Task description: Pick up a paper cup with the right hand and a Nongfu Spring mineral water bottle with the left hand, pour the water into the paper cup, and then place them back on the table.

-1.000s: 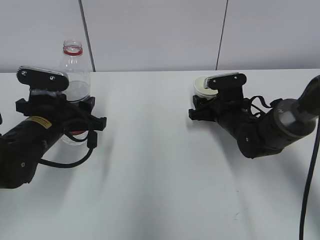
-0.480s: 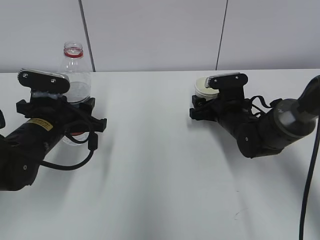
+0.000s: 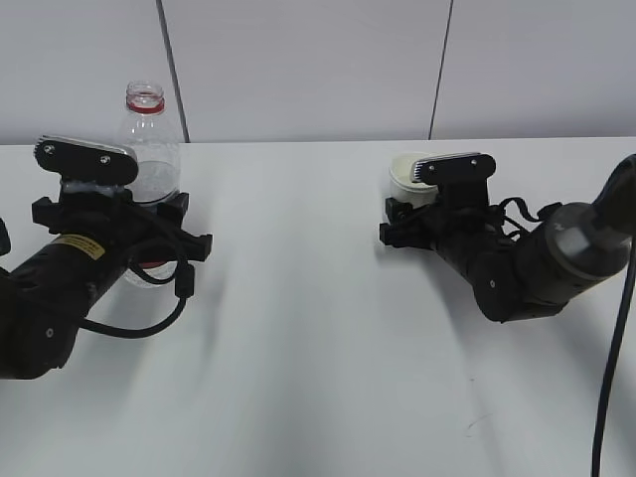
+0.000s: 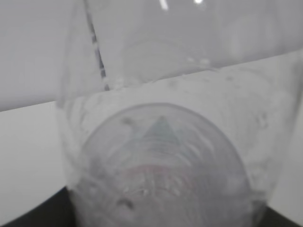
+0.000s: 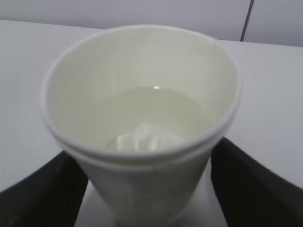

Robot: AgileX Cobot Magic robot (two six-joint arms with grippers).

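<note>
The clear Nongfu Spring bottle [image 3: 149, 149], with a red neck ring and no cap, stands upright on the white table [image 3: 318, 348] at the far left. It fills the left wrist view [image 4: 161, 156]. My left gripper [image 3: 139, 234] is closed round its lower body, with dark finger edges at both sides of it. The cream paper cup [image 3: 409, 169] stands upright at the right. It holds clear water [image 5: 156, 109]. My right gripper [image 3: 417, 214] grips the cup [image 5: 142, 161] low down, with one black finger [image 5: 42, 194] on each side.
A grey panelled wall runs behind the table's far edge. A black cable [image 3: 611, 378] hangs at the right border. A small dark scuff [image 3: 475, 425] marks the table near the front right. Bare tabletop lies between the two arms.
The right gripper and the cup have shifted slightly right and down. The left arm has not moved; the bottle has stayed in place.
</note>
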